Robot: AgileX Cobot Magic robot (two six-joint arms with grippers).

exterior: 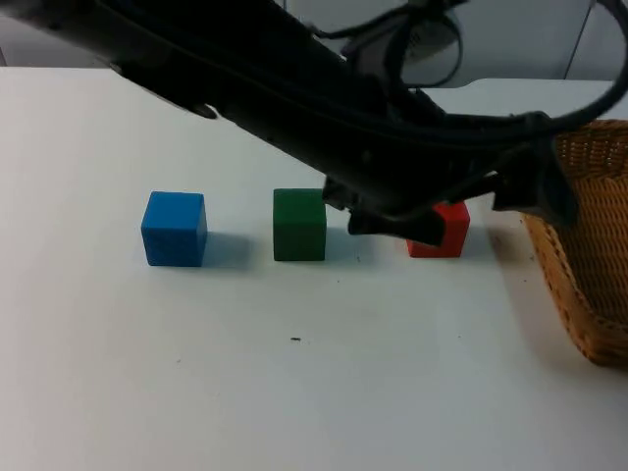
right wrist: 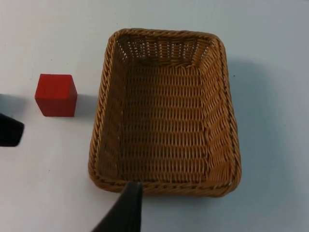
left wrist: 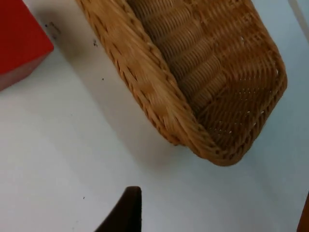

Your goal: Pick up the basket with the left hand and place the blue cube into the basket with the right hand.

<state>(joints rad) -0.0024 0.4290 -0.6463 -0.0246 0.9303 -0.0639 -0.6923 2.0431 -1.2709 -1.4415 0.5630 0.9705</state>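
**Wicker basket on the table, blue cube untouched**

Wicker is seen at the table's right edge in the top view, where the basket [exterior: 589,245] rests flat on the white table [exterior: 324,392]. Three cubes are set in a row to its left: a blue cube [exterior: 175,229] farthest from it, a green cube [exterior: 299,225] in the middle, and a red cube [exterior: 442,229] just beside the basket but apart from it. The left arm is stretched across the table from the upper left, and its left tool [exterior: 525,191] is held near the basket's near rim, between the red cube and the wicker. In the left wrist view the basket's rim [left wrist: 159,101] is seen close ahead, with one dark fingertip [left wrist: 126,212] below it and nothing between fingertip and rim; this tool is spread open. The right tool [right wrist: 128,208] hangs above the basket, looking down into its empty interior, and its opening cannot be told; this arm appears to be waiting.

No step of the task is judged complete. The basket has not been gripped or raised, and the blue cube lies well apart from both tools. Still to be done: the rim is to be grasped and lifted, then the cube fetched and dropped in.
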